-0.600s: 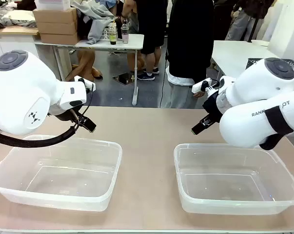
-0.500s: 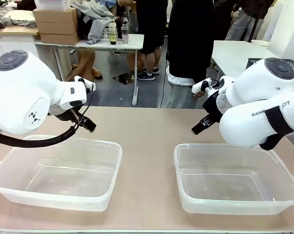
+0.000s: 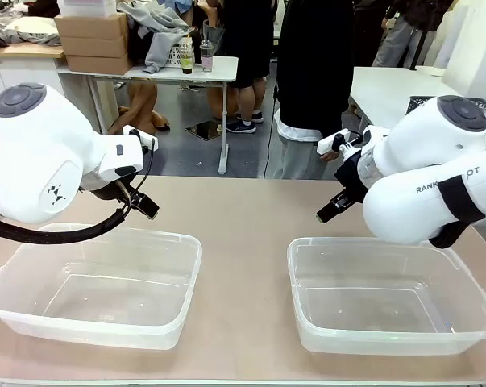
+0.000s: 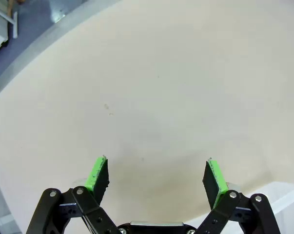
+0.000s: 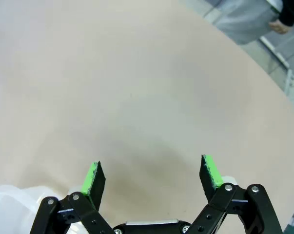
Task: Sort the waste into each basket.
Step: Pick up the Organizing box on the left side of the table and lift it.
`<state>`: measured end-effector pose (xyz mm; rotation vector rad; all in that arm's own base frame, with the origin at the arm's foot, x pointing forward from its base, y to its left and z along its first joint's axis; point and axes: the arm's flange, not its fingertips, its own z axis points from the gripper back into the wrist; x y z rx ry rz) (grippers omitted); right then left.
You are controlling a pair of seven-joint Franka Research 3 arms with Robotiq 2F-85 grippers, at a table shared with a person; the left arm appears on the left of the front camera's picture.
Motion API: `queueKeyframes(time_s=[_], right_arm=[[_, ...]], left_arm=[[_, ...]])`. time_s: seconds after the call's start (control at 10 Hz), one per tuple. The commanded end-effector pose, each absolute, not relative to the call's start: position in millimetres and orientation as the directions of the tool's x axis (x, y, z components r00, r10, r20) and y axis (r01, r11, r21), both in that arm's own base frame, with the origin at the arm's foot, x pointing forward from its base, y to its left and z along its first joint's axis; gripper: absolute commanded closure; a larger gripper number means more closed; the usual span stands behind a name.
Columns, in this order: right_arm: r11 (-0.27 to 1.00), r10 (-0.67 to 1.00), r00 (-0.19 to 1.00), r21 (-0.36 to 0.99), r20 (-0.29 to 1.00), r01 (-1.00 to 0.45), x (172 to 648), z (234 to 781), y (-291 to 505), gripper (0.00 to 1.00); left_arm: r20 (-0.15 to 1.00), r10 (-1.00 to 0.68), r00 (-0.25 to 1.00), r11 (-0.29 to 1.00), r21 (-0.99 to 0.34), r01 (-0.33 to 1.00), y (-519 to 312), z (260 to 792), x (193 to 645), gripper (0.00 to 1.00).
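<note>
Two clear rectangular tubs serve as baskets on the beige table: one at the front left (image 3: 33,310) and one at the front right (image 3: 307,330), both with nothing inside. My left gripper (image 3: 143,205) hangs above the far rim of the left tub; in the left wrist view the left gripper (image 4: 156,178) is open over bare tabletop. My right gripper (image 3: 329,211) hovers just beyond the right tub's far left corner; the right gripper (image 5: 151,176) is also open with nothing between its green pads. No waste is in view on the table.
A person in dark clothes (image 3: 311,72) stands at the table's far side. Behind are a white table (image 3: 162,71) with bottles and boxes, and another white table (image 3: 388,89) at the right. A corner of a tub (image 5: 8,204) shows at the right wrist view's lower left.
</note>
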<state>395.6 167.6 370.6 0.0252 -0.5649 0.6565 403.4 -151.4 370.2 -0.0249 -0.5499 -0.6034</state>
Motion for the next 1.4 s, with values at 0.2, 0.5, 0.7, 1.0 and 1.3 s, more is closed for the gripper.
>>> queueKeyframes(time_s=[0.2,0.5,0.7,1.0,1.3], right_arm=[[0.798,0.570,0.648,-0.151,0.505,-0.584,396,371,168,0.00],[0.798,0.570,0.648,-0.151,0.505,-0.584,396,371,168,0.00],[0.797,0.571,0.648,-0.152,0.504,-0.584,396,371,168,0.00],[0.849,0.495,0.689,-0.126,0.529,-0.513,344,483,165,0.00],[0.828,0.531,0.648,-0.173,0.547,-0.533,274,499,162,0.00]], left_arm=[[0.498,-0.533,0.684,0.827,0.135,0.545,-151,370,403,0.00],[0.498,-0.533,0.684,0.827,0.135,0.545,-151,370,403,0.00],[0.498,-0.532,0.685,0.828,0.135,0.545,-151,370,403,0.00],[0.531,-0.302,0.791,0.946,0.067,0.316,-162,470,333,0.00],[0.638,-0.430,0.639,0.818,-0.023,0.574,-161,495,249,0.00]])
